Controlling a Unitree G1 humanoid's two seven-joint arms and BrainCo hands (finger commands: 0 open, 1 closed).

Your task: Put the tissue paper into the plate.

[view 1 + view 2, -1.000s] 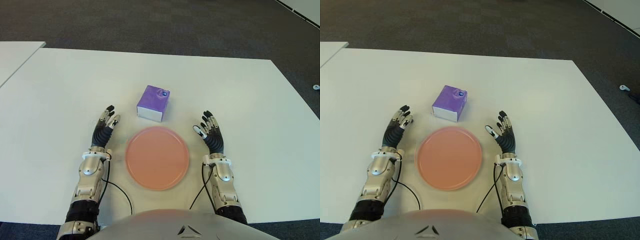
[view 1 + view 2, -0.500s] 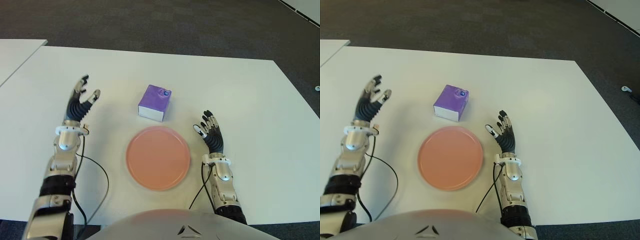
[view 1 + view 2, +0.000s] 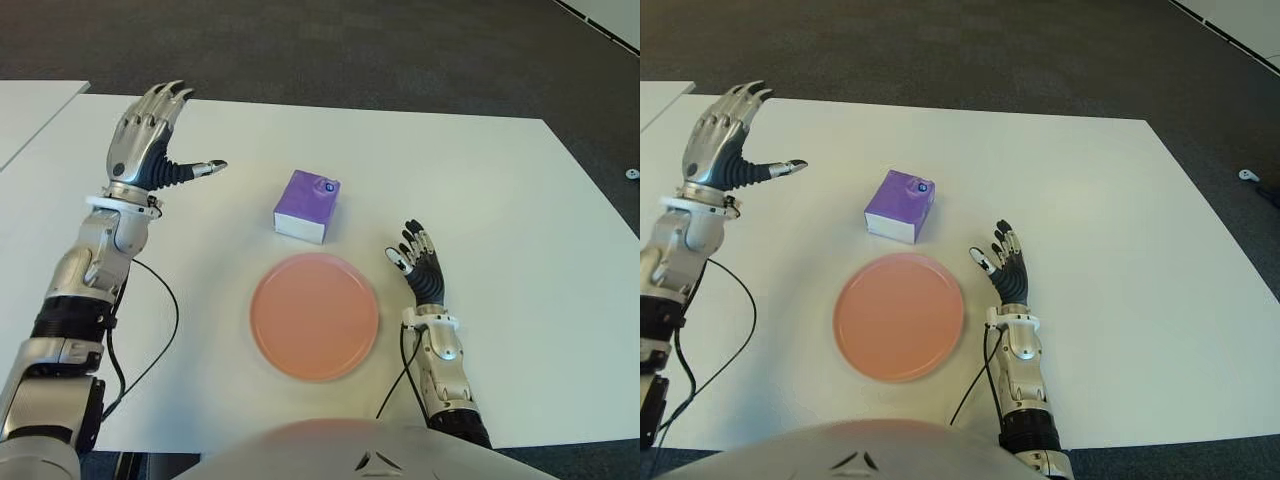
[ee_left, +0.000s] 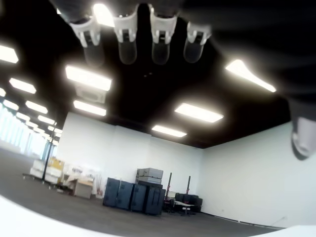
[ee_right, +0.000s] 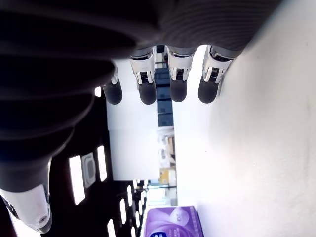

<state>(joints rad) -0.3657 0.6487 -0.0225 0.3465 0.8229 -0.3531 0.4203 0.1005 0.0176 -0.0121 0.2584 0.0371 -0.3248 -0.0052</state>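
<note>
A purple tissue pack (image 3: 308, 205) lies on the white table (image 3: 480, 190), just beyond a round salmon-pink plate (image 3: 314, 315). My left hand (image 3: 150, 140) is raised well to the left of the pack and above the table, fingers spread and thumb pointing toward the pack, holding nothing. My right hand (image 3: 420, 268) shows to the right of the plate, fingers straight and open. In the right wrist view the tissue pack (image 5: 173, 222) shows beyond the open fingers (image 5: 148, 89). The left wrist view shows spread fingertips (image 4: 126, 39) against the room's ceiling.
A second white table's corner (image 3: 35, 110) shows at the far left. Dark carpet (image 3: 350, 50) lies beyond the table's far edge. A black cable (image 3: 160, 320) runs from my left forearm across the table.
My left hand has lifted from beside the plate and swung up and out to the far left. The right hand, the plate and the tissue pack have stayed put.
</note>
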